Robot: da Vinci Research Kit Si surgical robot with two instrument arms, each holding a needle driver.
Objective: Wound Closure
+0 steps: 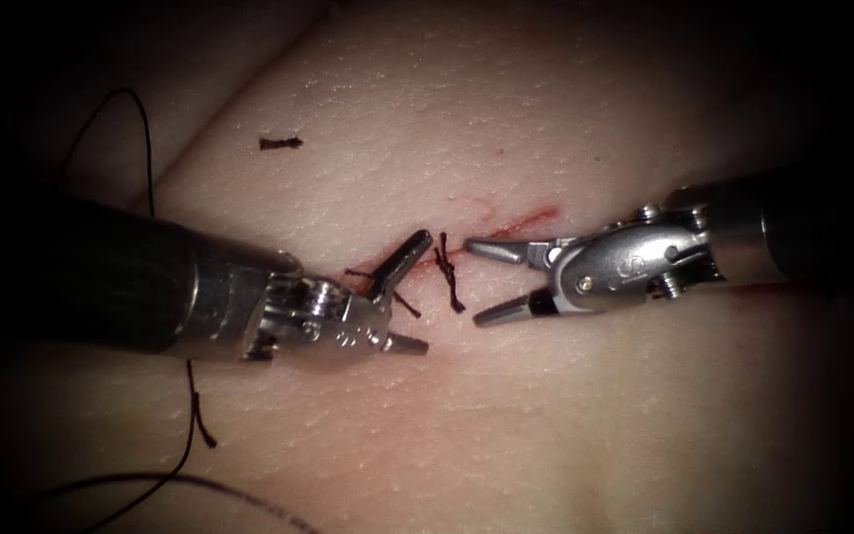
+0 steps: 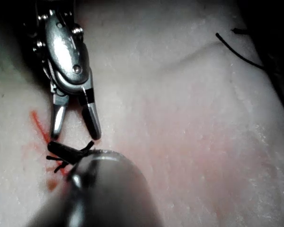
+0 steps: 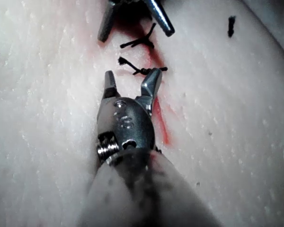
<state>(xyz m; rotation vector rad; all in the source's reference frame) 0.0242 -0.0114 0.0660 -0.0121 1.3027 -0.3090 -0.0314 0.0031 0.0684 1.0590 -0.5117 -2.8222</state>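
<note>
Quick count first: two tools, both with jaws spread wide and holding nothing. The left tool (image 1: 415,290) comes in low from its side, one jaw angled up over the cut (image 1: 506,225), the other lying flat below it. The right tool (image 1: 474,281) faces it, tips pointing straight at the left tool's, with a narrow strip of tissue (image 1: 585,435) between the two sets of tips.

Knots: two. One tied stitch (image 1: 450,280) sits right in that gap, just off the right tool's tips, its short tails sticking out. The second stitch (image 1: 387,287) is tucked between the left tool's jaws, partly hidden by the upper one. In the right wrist view the nearer stitch (image 3: 141,69) lies between the right tool's (image 3: 131,81) open tips, and the other stitch (image 3: 139,41) sits just beyond, below the left tool (image 3: 135,18).

Loose bits: one cut end (image 1: 281,143) lying well up and away from the left tool, on bare tissue. One long thread (image 1: 191,420) runs behind and below the left shaft and curls out past the tissue's edge.

I can't pick out a needle anywhere, so can't tell where it is.

Red fluid (image 1: 536,216) streaks along the cut just above the right tool's upper jaw.

Room: plenty of open tissue below both tools and above them. The tissue's edge runs diagonally behind the left shaft, near the thread.
</note>
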